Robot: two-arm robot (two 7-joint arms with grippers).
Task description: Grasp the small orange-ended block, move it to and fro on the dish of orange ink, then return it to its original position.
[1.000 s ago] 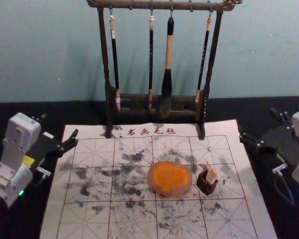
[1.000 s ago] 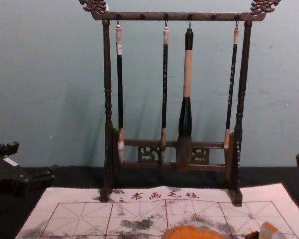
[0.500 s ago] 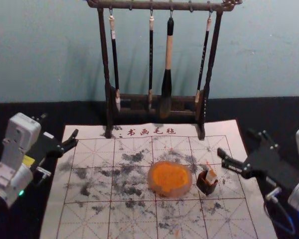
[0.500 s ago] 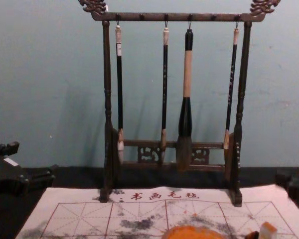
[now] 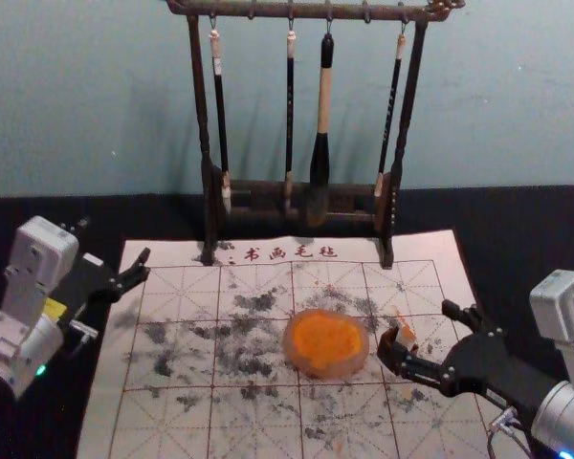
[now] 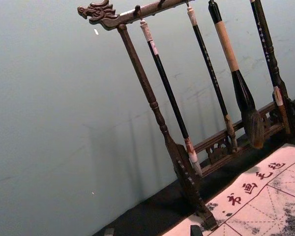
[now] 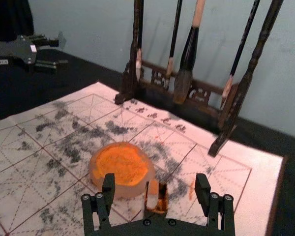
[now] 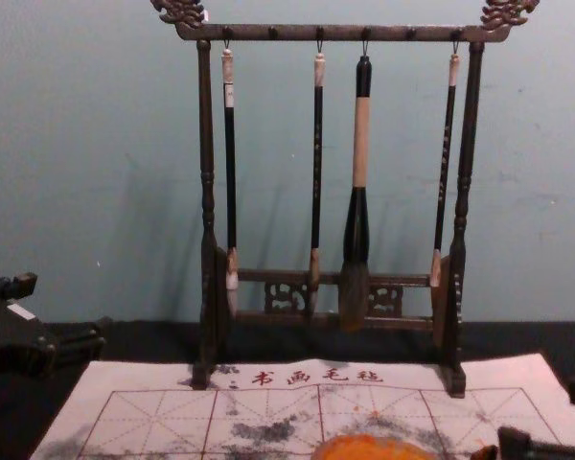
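Grasp step, judging by the pose: right gripper (image 5: 418,330) is at the block (image 5: 407,338), head view, right of centre. Fingers spread wide, one either side of the block and its box (image 7: 163,194), gap on both sides, nothing held. Block sits in the box, just beside the dish (image 5: 320,373). Next: centre, close on the block only, lift clear. Risk: pinching the box too. Left gripper (image 5: 115,240) parked, left side of head view, spread, holding nothing.
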